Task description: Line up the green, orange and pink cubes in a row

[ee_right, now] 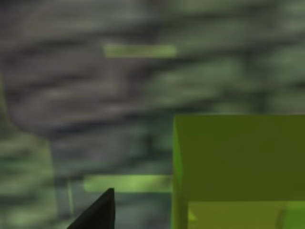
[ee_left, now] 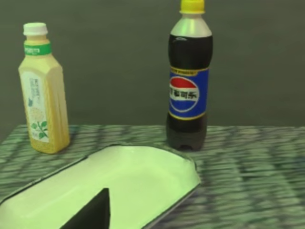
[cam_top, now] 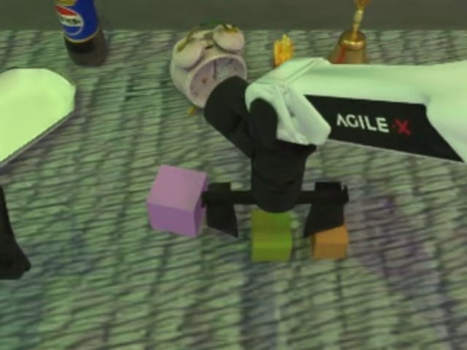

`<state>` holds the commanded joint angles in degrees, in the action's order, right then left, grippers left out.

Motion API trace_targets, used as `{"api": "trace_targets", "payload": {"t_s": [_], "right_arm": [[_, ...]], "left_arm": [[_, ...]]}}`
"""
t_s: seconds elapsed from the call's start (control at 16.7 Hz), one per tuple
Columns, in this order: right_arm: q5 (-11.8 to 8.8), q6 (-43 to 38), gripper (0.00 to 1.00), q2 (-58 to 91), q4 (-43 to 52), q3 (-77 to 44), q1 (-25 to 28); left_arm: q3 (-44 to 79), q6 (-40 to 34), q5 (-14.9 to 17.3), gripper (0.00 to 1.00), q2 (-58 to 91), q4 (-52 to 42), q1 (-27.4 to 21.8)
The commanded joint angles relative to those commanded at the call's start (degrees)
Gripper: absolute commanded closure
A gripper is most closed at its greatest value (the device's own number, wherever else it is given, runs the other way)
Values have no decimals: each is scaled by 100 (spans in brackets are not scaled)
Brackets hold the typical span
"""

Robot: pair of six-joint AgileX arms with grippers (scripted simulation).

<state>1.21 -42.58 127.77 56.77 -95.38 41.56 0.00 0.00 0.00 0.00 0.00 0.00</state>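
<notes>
The green cube [cam_top: 271, 236] stands mid-table, front of centre. The orange cube [cam_top: 330, 243] sits close on its right, and the larger pink cube [cam_top: 176, 200] lies apart to its left, slightly farther back. My right gripper [cam_top: 271, 217] hangs open just over the green cube, one finger [cam_top: 220, 216] on each side of it with gaps. The right-hand finger overlaps the orange cube's back edge. In the right wrist view the green cube [ee_right: 238, 162] fills the corner beside one dark fingertip [ee_right: 102, 212]. My left arm [cam_top: 9, 251] is parked at the table's left edge.
A white tray [cam_top: 29, 109] lies at the back left, with a cola bottle [cam_top: 79, 25] behind it. An alarm clock [cam_top: 208, 65] and a gold bell [cam_top: 352, 44] stand at the back. A yellow juice bottle [ee_left: 43, 95] shows in the left wrist view.
</notes>
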Motion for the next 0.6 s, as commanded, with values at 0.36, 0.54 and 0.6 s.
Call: {"api": "trace_targets", "payload": {"t_s": [0.36, 0.54, 0.6], "right_arm": [[-2, -7, 0, -262, 1131, -800, 59], [-1, 0, 0, -365, 1373, -1006, 66], [-1, 0, 0, -365, 1373, -1006, 66]], "left_arm": [[0, 0, 0, 0, 0, 0, 0], [0, 0, 0, 0, 0, 0, 0], [0, 0, 0, 0, 0, 0, 0]]}}
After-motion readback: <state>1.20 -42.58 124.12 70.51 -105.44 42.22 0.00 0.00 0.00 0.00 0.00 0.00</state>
